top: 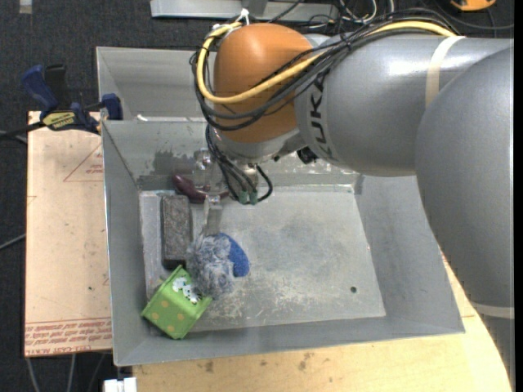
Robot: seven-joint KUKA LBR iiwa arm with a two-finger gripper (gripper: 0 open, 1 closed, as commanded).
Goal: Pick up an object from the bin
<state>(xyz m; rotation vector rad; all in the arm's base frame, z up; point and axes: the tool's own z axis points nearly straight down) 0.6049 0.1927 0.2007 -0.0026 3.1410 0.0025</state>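
Note:
My gripper [213,217] hangs below the arm's wrist in the left half of the bin, its tip right above a fluffy grey-white and blue bundle [214,264]. Whether it touches the bundle I cannot tell. A dark grey rectangular block [175,229] lies lengthwise just left of the gripper. A maroon curved piece [189,188] sits behind the block, close to the gripper's body and partly hidden by it.
A green box with pale dots [173,305] rests tilted in the bin's front left corner, touching the bundle. The bin floor to the right is bare metal. The big arm covers the bin's back right part.

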